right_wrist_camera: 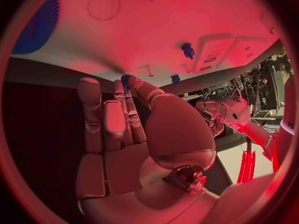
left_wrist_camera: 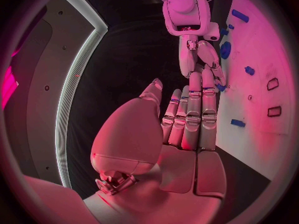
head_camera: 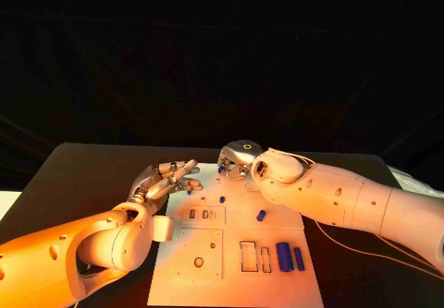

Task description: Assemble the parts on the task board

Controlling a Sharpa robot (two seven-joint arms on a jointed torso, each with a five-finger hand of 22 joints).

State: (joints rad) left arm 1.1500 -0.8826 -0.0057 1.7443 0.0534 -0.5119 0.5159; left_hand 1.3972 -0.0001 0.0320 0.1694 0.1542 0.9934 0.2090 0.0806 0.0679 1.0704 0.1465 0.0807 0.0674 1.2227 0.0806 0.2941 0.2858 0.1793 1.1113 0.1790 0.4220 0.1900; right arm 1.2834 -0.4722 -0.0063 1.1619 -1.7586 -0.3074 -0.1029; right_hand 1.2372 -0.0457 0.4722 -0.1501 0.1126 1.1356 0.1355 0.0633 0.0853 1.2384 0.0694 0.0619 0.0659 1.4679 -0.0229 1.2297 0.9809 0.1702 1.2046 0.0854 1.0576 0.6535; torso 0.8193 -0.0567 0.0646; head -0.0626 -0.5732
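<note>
Both hands work the far end of the task board on the black worktop. Left hand reaches over the board's far left edge, fingers straight and close together, gripping nothing I can make out. Right hand hangs over the far edge, fingers bent down near a small blue gear; whether it pinches that I cannot tell. Assembly looks early: two blue cylinders lie beside open slots, and smaller blue parts stay scattered.
</note>
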